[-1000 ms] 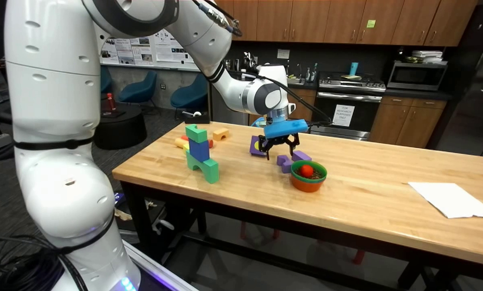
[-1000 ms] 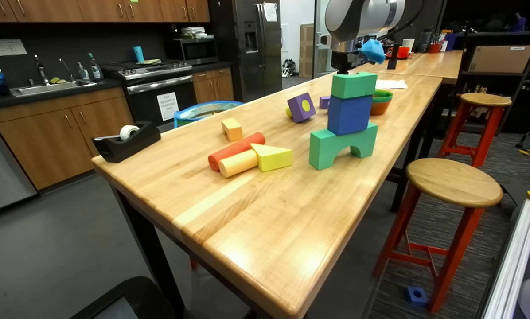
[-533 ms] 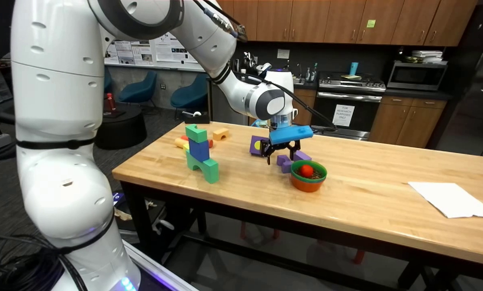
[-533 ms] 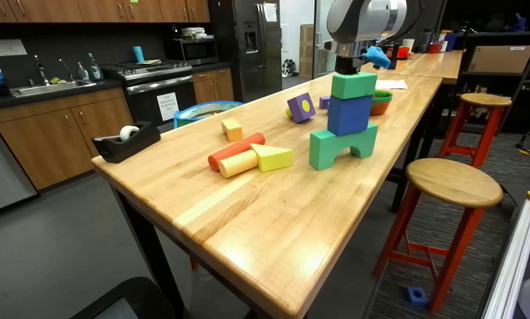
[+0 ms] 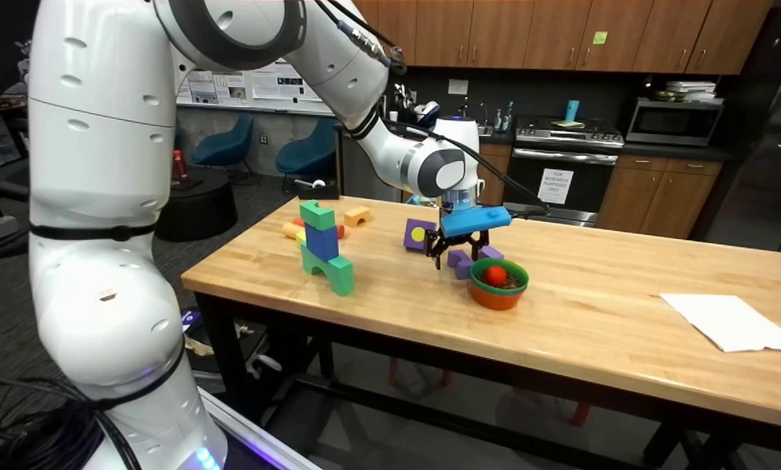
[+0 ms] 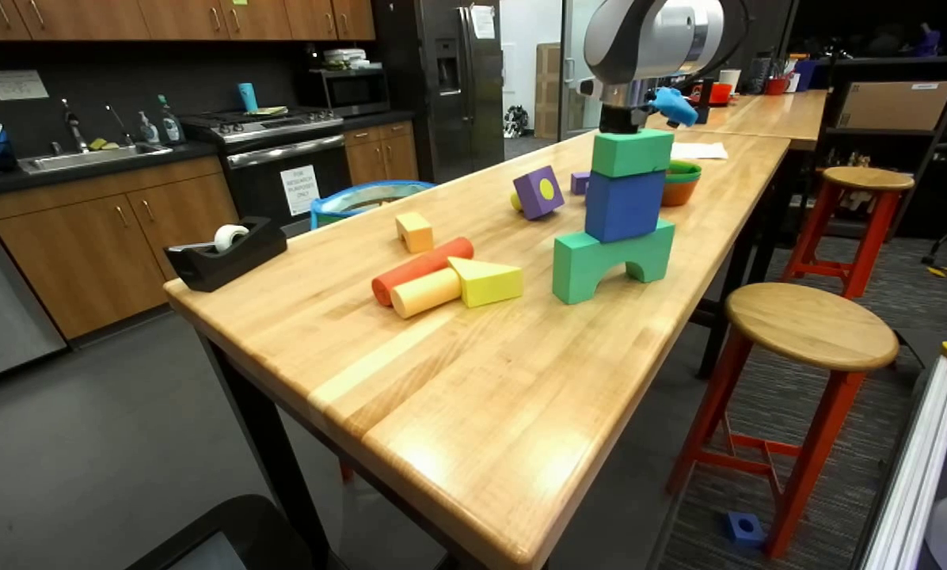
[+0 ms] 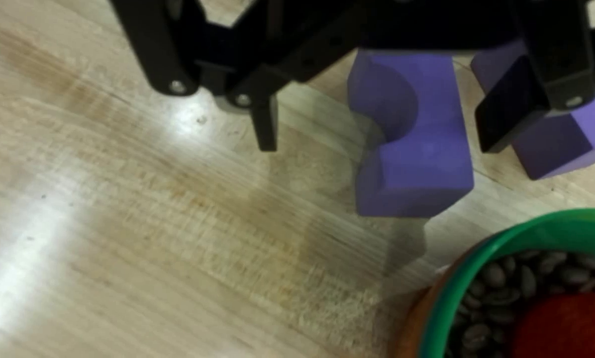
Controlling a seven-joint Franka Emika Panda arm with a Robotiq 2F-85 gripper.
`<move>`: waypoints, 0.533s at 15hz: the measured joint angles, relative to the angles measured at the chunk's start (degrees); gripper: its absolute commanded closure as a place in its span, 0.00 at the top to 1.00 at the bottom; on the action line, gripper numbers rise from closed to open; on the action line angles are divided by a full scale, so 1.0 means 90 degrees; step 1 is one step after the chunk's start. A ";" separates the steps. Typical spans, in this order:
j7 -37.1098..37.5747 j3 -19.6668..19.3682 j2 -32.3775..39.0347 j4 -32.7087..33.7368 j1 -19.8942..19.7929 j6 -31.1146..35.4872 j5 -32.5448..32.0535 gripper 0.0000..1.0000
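Observation:
My gripper is open and empty above the table. In the wrist view the gripper has its fingers apart on either side of a purple arch block, above it; I see no contact. A second purple block lies beside it, partly behind one finger. The arch block also shows in an exterior view, touching or close to stacked green and orange bowls. The bowls hold dark beans and a red ball. In an exterior view the fingers are hidden behind the top green block.
A tower stands nearby: a green arch, a blue block and a green block on top. A purple cube with a yellow circle is tilted. A red cylinder, yellow wedge and tape dispenser lie farther along. White paper.
My gripper has moved a little to the right and down in an exterior view, closer over the purple blocks. It stays open. The blocks and bowls have not moved.

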 measured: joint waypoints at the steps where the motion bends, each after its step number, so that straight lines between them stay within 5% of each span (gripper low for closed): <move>1: -0.0010 0.0000 0.0008 0.0020 -0.0005 -0.0010 0.0000 0.82; 8: -0.0091 0.0000 0.0134 0.0252 -0.0064 -0.0170 0.0021 0.23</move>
